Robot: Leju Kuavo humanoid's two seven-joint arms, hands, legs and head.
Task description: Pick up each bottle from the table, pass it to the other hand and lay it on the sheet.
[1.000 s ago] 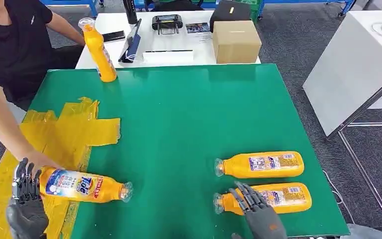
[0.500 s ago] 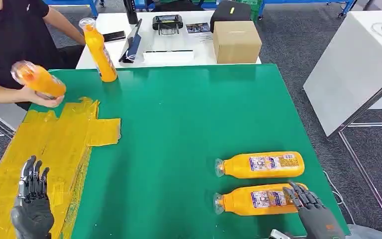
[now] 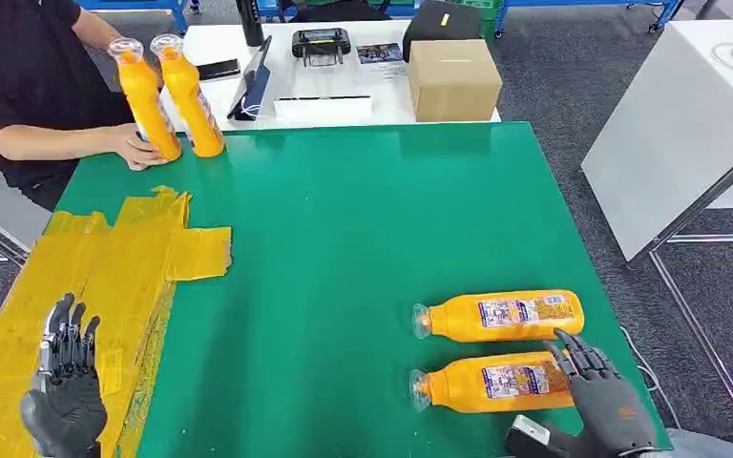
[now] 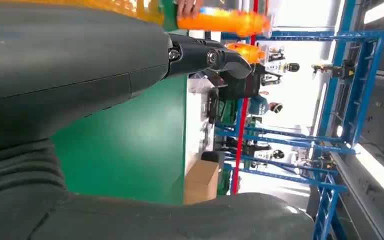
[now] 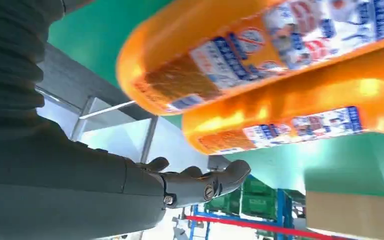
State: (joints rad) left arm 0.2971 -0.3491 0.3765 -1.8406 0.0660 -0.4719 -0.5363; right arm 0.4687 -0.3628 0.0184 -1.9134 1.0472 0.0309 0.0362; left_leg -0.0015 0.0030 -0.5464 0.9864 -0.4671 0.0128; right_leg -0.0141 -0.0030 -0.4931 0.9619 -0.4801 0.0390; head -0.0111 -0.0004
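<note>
Bottles: two orange ones lie on their sides on the green table, caps pointing toward the yellow sheet (image 3: 105, 277). Nearer bottle (image 3: 496, 382) sits just beside the farther bottle (image 3: 501, 316), both well apart from the sheet. Right hand (image 3: 599, 401) is at the nearer bottle's base end, fingers spread, holding nothing; likely lining up a grasp. Left hand (image 3: 65, 382) hovers over the sheet, fingers apart and empty, probably waiting for the handover. Beyond the sheet, a person's hand (image 3: 138, 148) steadies one of two upright bottles (image 3: 167, 95), parked out of the way.
</note>
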